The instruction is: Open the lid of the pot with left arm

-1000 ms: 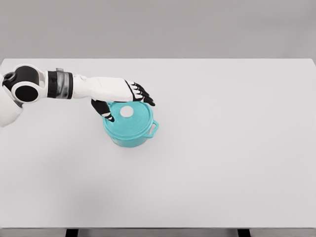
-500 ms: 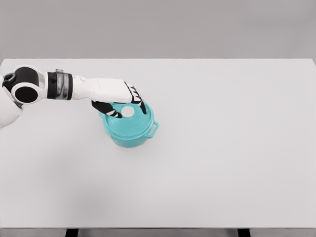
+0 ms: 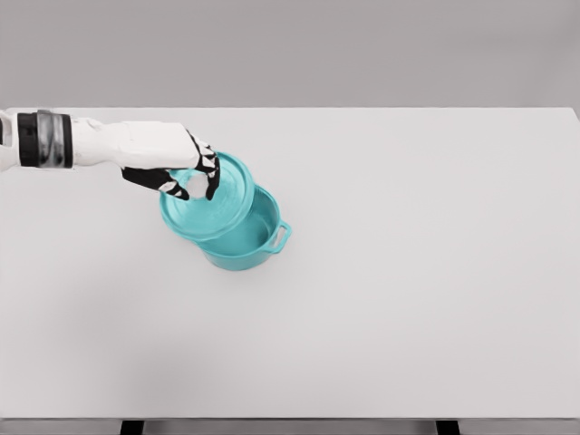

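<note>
Head view, the only view supplied.

Item 1: lid (image 3: 210,201), teal, round and rigid, with a pale knob (image 3: 197,184) at its centre. You will find it raised and shifted toward 10 o'clock of the pot, tilted, its lower right edge overlapping the pot's open mouth. Judged stiff and fairly weighty for its size, cast-cookware style, with a smooth glossy finish that may slip. The knob is the one proper hold; the rim offers little purchase for fingers.

Item 2: pot (image 3: 245,243), teal, standing upright on the table (image 3: 435,272), left of centre. A side handle (image 3: 282,236) projects at about 4 o'clock. The interior shows at the right, uncovered. Judged heavy enough to stay put while you carry the lid clear, though a dragging rim could nudge it.

Item 3: left hand (image 3: 181,177), white with dark fingers, its arm entering from 9 o'clock. The fingers are closed around the knob, thumb on the near side and the others on the far side, carrying the lid. With a tilted lid hung from so small a knob, keep the pinch firm or it may swing.

Item 4: right arm, nowhere in frame.
</note>
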Available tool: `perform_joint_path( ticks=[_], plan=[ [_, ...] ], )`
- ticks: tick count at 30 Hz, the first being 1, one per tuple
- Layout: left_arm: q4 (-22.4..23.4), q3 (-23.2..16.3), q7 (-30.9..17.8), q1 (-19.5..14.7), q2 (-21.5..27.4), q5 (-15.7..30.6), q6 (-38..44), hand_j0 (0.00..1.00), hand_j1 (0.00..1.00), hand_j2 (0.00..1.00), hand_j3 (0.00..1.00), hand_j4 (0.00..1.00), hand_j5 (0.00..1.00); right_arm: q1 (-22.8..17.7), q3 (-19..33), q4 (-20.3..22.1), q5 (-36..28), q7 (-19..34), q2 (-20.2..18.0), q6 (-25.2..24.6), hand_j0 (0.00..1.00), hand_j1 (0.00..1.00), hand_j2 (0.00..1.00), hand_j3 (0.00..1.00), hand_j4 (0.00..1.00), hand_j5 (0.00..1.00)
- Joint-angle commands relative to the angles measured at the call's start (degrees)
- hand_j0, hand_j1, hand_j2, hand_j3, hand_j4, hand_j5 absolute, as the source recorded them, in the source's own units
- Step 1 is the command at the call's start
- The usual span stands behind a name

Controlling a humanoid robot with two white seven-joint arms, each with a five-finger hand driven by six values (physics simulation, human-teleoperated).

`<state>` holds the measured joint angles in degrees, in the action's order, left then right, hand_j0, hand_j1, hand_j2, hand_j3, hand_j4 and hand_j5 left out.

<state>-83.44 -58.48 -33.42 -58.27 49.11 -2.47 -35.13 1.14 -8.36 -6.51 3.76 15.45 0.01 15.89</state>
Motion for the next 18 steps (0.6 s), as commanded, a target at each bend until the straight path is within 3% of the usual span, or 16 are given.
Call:
perform_joint_path(
  ticks=[1,6,8,16,17,18],
  plan=[
    [-1.0,0.3,0.0,0.0,4.8,2.3,0.1,0.4,0.4,0.4,0.4,0.4,0.4,-0.1,0.0,0.0,0.0,0.0,0.0,0.0,1.0,1.0,1.0,1.0,1.0,1.0],
    [2.1,0.2,0.1,0.7,12.2,2.3,0.1,0.41,0.41,0.41,0.41,0.41,0.41,0.0,0.0,0.0,0.0,0.0,0.0,0.0,1.0,1.0,1.0,1.0,1.0,1.0],
    [4.4,0.0,0.1,0.9,12.2,2.2,0.1,0.42,0.42,0.42,0.42,0.42,0.42,0.0,0.0,0.0,0.0,0.0,0.0,0.0,1.0,1.0,1.0,1.0,1.0,1.0],
    [6.4,0.4,0.1,1.9,12.1,2.2,0.1,0.45,0.45,0.45,0.45,0.45,0.45,0.0,0.0,0.0,0.0,0.0,0.0,0.0,1.0,1.0,1.0,1.0,1.0,1.0],
    [7.1,0.4,0.1,1.9,12.2,2.1,0.1,0.54,0.54,0.54,0.54,0.54,0.54,-0.1,0.0,0.0,0.0,0.0,0.0,0.0,1.0,1.0,1.0,1.0,1.0,1.0],
    [7.1,0.5,0.3,1.9,12.2,2.0,0.1,0.93,0.93,0.93,0.93,0.93,0.93,-0.1,0.0,0.0,0.0,0.0,0.0,0.0,1.0,1.0,1.0,1.0,1.0,1.0]
  ],
)
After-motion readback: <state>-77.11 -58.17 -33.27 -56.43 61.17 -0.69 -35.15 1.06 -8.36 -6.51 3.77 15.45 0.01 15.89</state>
